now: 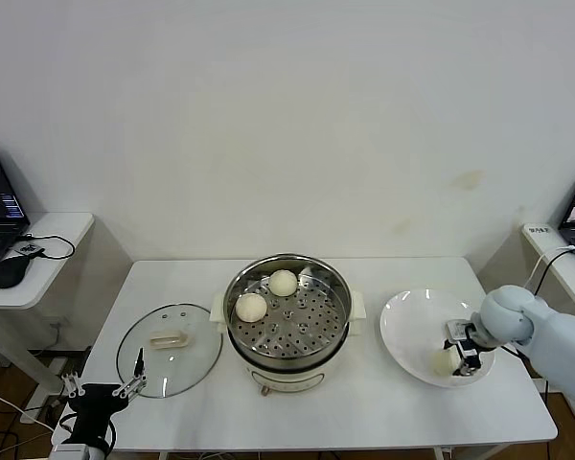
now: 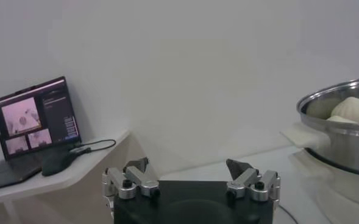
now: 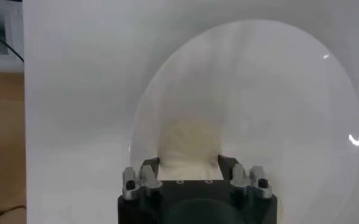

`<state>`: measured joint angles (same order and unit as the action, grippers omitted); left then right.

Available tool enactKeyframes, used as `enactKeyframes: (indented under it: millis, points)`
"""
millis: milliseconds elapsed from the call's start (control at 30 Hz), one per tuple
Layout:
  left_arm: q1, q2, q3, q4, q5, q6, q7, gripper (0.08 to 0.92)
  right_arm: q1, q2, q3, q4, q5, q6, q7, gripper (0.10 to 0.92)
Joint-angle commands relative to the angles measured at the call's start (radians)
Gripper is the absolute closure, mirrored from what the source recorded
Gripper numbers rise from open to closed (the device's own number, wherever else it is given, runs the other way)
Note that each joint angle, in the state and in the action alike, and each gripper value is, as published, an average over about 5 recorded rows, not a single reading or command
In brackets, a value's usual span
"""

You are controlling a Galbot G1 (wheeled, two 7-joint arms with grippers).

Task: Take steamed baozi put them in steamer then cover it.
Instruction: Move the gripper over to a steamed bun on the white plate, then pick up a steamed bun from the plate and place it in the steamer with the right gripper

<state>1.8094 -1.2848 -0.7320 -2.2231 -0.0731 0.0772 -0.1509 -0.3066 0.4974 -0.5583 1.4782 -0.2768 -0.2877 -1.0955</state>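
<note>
Head view: steamer (image 1: 287, 326) at centre of the white tabletop (image 1: 364, 407); two steamed baozi on its perforated tray, one at 12 o'clock (image 1: 283, 282), one at 10 o'clock (image 1: 251, 307). Glass lid (image 1: 170, 349) flat on the tabletop at the steamer's 9 o'clock. White plate (image 1: 412, 331) at its 3 o'clock. Right claw (image 1: 457, 361) down over the plate's 5 o'clock edge, fingers either side of a third baozi (image 1: 446, 361). Left claw (image 1: 103, 387) off the tabletop's near-left corner, fingers apart, holding nothing

Left wrist view: left claw (image 2: 191, 176) spread wide; steamer rim (image 2: 341, 122) with a bun inside; laptop (image 2: 30, 125) on a side desk

Right wrist view: right claw (image 3: 188, 170) fingers snug against both sides of the baozi (image 3: 188, 143) on the plate (image 3: 277, 91)
</note>
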Motion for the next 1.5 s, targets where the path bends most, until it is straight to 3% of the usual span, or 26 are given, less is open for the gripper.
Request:
enactKeyframes:
  millis: [33,567,1067,1500]
  points:
    - [0.001,0.000,0.000,-0.003,0.000,0.000,0.000,0.177,0.022,-0.001,0.004,0.001,0.007,-0.004,-0.008,0.455]
    - [-0.001,0.004,0.003,-0.027,-0.001,0.000,0.000,0.177,0.527,-0.007,-0.154,0.054,0.253,-0.035,-0.065,0.462]
    - [0.004,0.002,-0.015,-0.036,-0.008,0.000,-0.001,0.177,0.893,0.340,-0.431,0.118,0.458,-0.098,0.003,0.453]
    - [-0.001,-0.011,-0.031,-0.038,-0.012,0.001,-0.003,0.177,0.839,0.533,-0.629,0.122,0.434,0.093,0.052,0.448]
